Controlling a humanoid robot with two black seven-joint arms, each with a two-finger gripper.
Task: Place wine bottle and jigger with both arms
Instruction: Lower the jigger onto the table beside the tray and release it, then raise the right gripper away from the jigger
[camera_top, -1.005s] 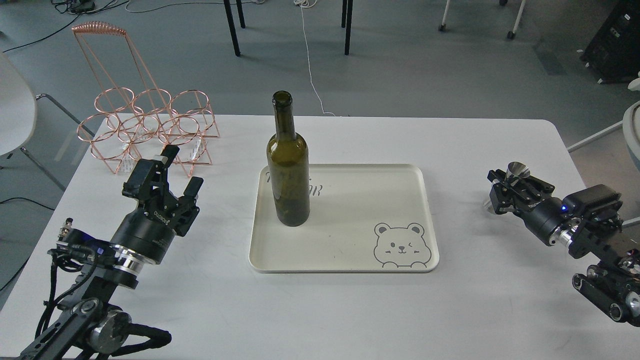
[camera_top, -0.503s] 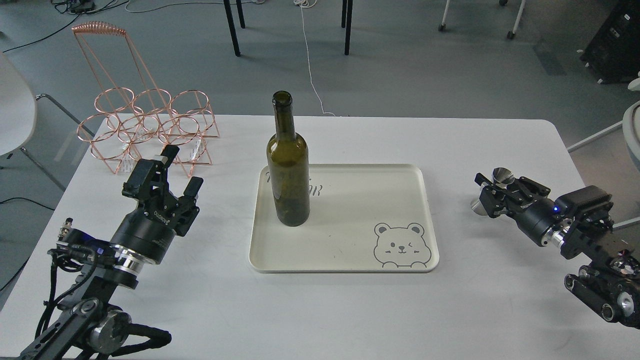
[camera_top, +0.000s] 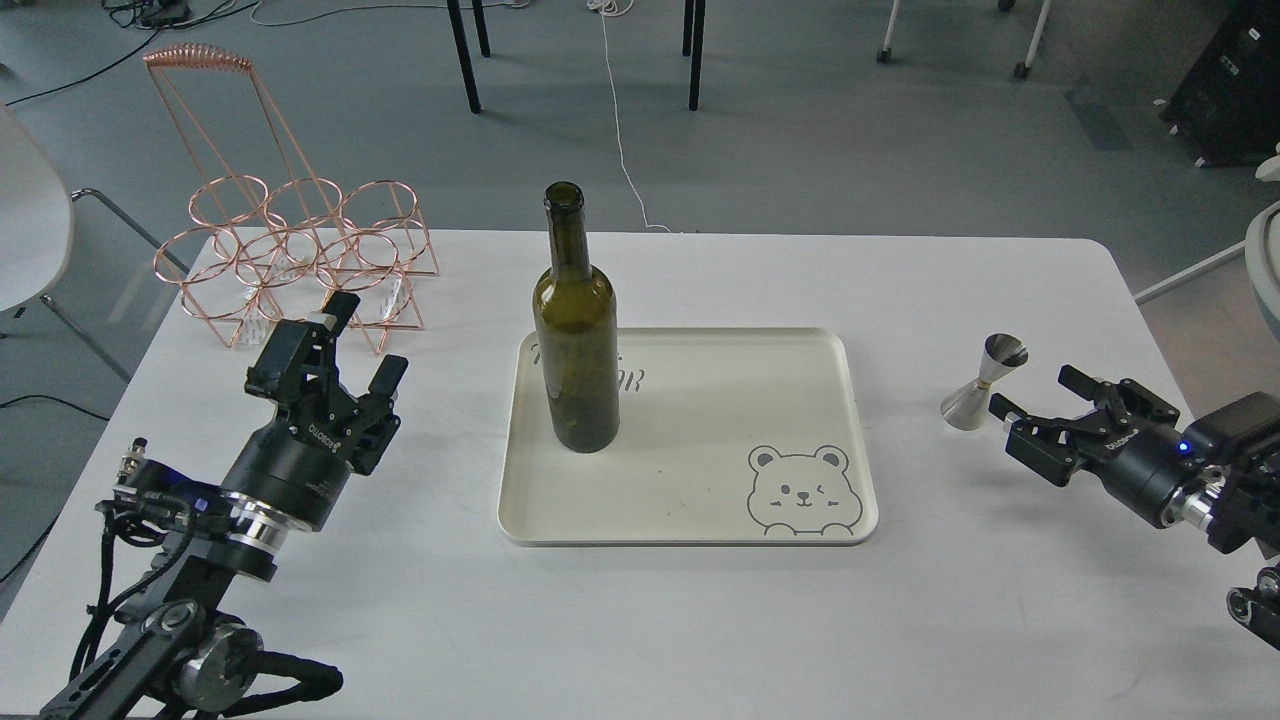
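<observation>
The wine bottle (camera_top: 575, 340), dark olive green and without a label, stands upright on the left part of a cream tray (camera_top: 720, 400). The jigger (camera_top: 985, 382), small and shiny steel, stands upright on the white table just right of the tray. My right gripper (camera_top: 1032, 392) is open and empty, a short way right of the jigger and apart from it. My left gripper (camera_top: 365, 338) is open and empty over the table, left of the tray and well clear of the bottle.
A copper wire bottle rack (camera_top: 290, 250) stands at the table's back left corner, just behind my left gripper. The tray has a bear drawing (camera_top: 803, 490) at its front right. Chair and table legs stand on the floor beyond the table.
My right gripper set the jigger down on the table, opened, and drew back to the right. The left arm and the bottle have not moved.
</observation>
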